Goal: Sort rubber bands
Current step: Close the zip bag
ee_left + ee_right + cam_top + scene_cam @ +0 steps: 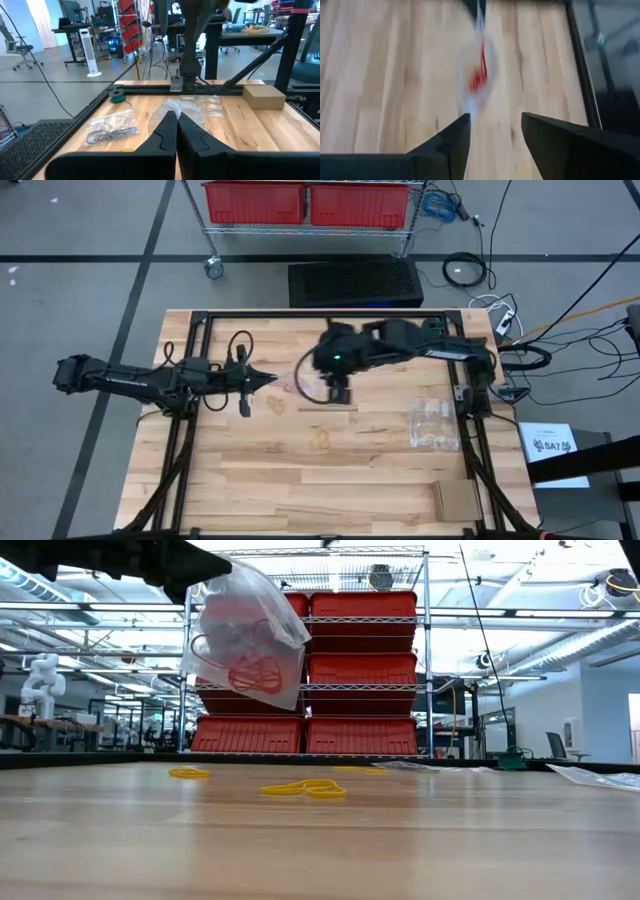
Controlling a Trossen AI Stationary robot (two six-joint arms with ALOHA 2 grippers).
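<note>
We see a plastic bag (248, 635) hanging above the counter (300, 490), rubber bands (245, 668) inside it. More bands (305, 787) lie on the counter near its middle, more bags (433, 423) to their right, a box (455, 499) at the near right corner.

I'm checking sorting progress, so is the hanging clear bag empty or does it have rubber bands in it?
Not empty. The low view shows red rubber bands inside the clear bag, which hangs lifted off the table.

Wood counter (250, 480), black frame on it. Clear plastic bags: several flat nr counter's right side (433, 423); one w/ dark contents (112, 127). Cardboard box (456, 500), front-right corner. Green tape roll (117, 98) at counter edge. Wire rack w/ red bins (362, 670) behind. Cables on floor (465, 270).
</note>
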